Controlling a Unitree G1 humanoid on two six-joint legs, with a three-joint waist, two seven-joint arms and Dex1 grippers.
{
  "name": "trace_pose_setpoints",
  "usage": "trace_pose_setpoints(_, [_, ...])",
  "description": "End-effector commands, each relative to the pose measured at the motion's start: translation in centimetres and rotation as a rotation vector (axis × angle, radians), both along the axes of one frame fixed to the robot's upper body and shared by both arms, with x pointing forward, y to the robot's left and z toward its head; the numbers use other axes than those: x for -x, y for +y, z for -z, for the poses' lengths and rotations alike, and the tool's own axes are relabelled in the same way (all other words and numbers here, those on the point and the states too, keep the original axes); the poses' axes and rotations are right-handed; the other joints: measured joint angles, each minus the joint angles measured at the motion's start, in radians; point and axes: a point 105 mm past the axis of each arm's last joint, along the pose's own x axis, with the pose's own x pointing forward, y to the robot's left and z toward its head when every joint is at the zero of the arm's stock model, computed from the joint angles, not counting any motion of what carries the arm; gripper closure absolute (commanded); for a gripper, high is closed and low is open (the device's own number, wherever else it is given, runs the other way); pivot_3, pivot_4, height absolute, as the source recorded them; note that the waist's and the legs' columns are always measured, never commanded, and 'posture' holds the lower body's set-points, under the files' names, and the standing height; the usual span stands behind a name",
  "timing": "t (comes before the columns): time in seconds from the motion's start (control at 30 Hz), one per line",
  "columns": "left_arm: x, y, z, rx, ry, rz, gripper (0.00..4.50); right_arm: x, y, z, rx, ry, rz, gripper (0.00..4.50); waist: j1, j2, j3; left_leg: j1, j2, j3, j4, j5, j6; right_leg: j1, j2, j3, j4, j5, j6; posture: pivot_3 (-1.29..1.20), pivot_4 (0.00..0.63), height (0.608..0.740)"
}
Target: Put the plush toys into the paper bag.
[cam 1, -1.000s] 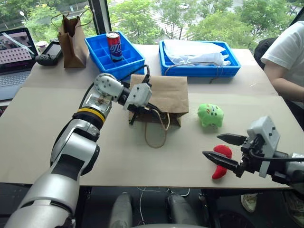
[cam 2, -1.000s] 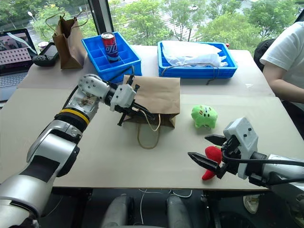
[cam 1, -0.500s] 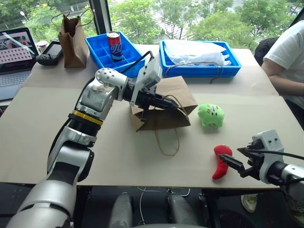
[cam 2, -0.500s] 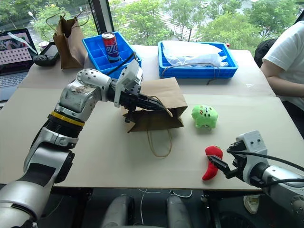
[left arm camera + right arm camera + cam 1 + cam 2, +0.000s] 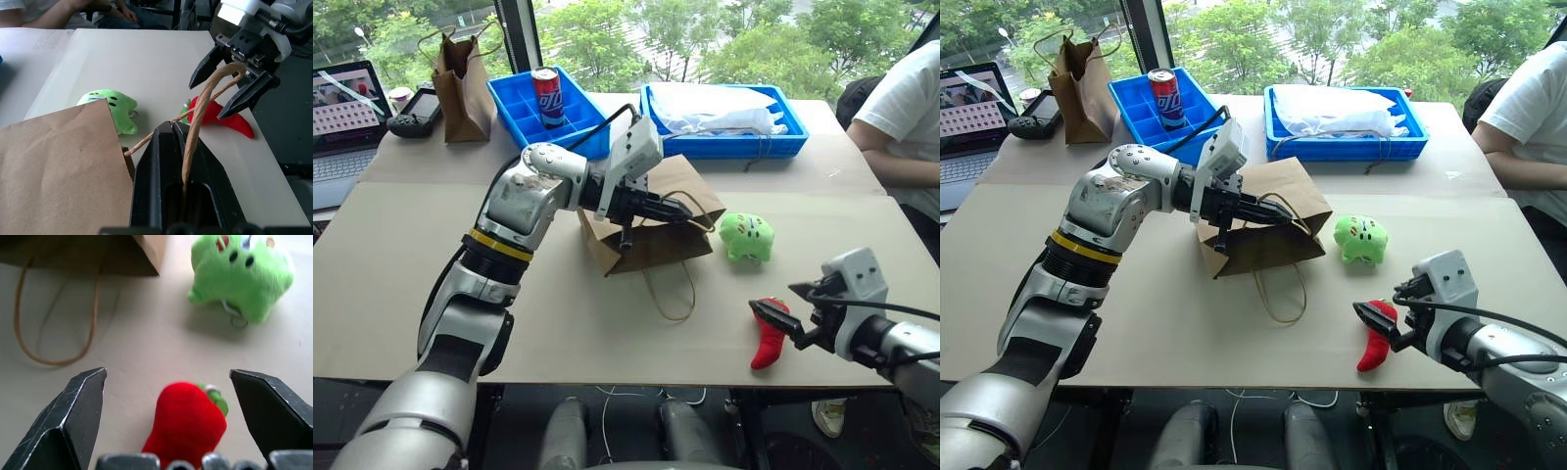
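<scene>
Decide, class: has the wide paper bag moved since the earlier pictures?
Yes. The paper bag, its handle pinched by the left gripper, has tipped up and swung toward the green plush toy, which stays put.

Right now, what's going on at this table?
The robot is loading plush toys into the wide light-brown paper bag. Its left claw is shut on one of the bag's twine handles, lifting the mouth. The right claw is open around the red chili-pepper plush, not yet gripping it. The light-green plush animal lies on the table beside the bag. Neither toy is inside.

The wide-spread right hand (image 5: 166,421) straddles the red chili toy (image 5: 186,423).
</scene>
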Motion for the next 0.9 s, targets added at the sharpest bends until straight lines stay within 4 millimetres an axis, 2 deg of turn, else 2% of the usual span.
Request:
trace_pose_setpoints(0.03, [0.3,-0.4,-1.2,-0.001,-0.071,0.028,4.48,-0.8,1.5,-1.5,-0.016,-0.062,-0.059,0.0,0.002,0.0,0.0,-0.001,0.0,0.0,0.0,0.0,0.0,0.0,0.0,0.0,0.0,0.0,0.0,0.0,0.15,0.702])
trace_pose_setpoints(0.1, [0.2,-0.4,-1.4,-0.001,-0.077,0.029,4.48,-1.4,3.4,-1.3,-0.09,-0.072,-0.1,0.0,0.001,0.0,0.0,-0.001,0.0,0.0,0.0,0.0,0.0,0.0,0.0,0.0,0.0,0.0,0.0,0.0,0.15,0.702])
trace_pose_setpoints(0.23, [0.3,-0.5,-1.9,0.006,-0.082,0.04,4.5,-3.1,7.1,1.1,-0.177,-0.031,-0.119,1.04,-0.001,0.0,0.0,-0.001,0.0,-0.001,0.0,0.0,0.0,-0.001,0.0,0.0,0.0,0.0,0.0,0.0,0.15,0.702])
trace_pose_setpoints(0.3, [0.5,-0.7,-2.2,0.008,-0.089,0.045,4.5,-4.0,9.2,2.0,-0.22,-0.025,-0.12,1.78,-0.003,0.002,0.0,-0.002,0.0,-0.001,0.001,0.0,0.0,-0.001,0.0,0.0,0.001,0.0,0.0,0.0,0.15,0.702])
trace_pose_setpoints(0.33, [0.5,-0.7,-2.3,0.008,-0.091,0.046,4.5,-4.5,9.8,2.1,-0.232,-0.032,-0.118,2.0,-0.002,0.003,0.0,-0.002,-0.001,-0.001,0.0,0.0,0.001,-0.001,0.0,0.0,0.001,0.0,0.0,0.0,0.15,0.702])
trace_pose_setpoints(0.4, [0.6,-0.7,-2.4,0.008,-0.092,0.049,4.5,-5.3,10.3,2.1,-0.244,-0.063,-0.104,2.82,-0.002,0.004,0.0,-0.002,0.0,-0.001,0.001,0.0,0.001,-0.002,0.0,0.0,0.001,0.0,0.0,0.0,0.15,0.702])
trace_pose_setpoints(0.57, [0.5,-0.3,-1.6,-0.027,-0.101,0.052,4.5,-7.8,11.5,1.9,-0.298,-0.135,-0.077,4.43,-0.001,0.004,0.0,-0.002,-0.001,-0.001,0.001,0.001,0.001,-0.002,0.0,0.0,0.001,0.0,0.0,0.0,0.15,0.702])
trace_pose_setpoints(0.73, [0.5,-0.3,-1.8,-0.02,-0.1,0.047,4.5,-10.0,13.9,3.5,-0.326,-0.158,-0.1,4.43,-0.003,0.004,0.0,-0.002,0.0,-0.001,0.0,0.001,0.001,-0.002,0.0,0.0,0.001,0.0,0.0,0.0,0.15,0.702])
trace_pose_setpoints(0.9, [-0.4,0.1,-3.1,0.05,-0.057,-0.018,4.5,-12.2,13.6,5.2,-0.361,-0.202,-0.04,4.43,-0.003,0.005,0.0,-0.002,0.0,-0.001,0.0,0.001,0.001,-0.002,0.0,0.0,0.002,0.0,0.0,0.0,0.15,0.702])
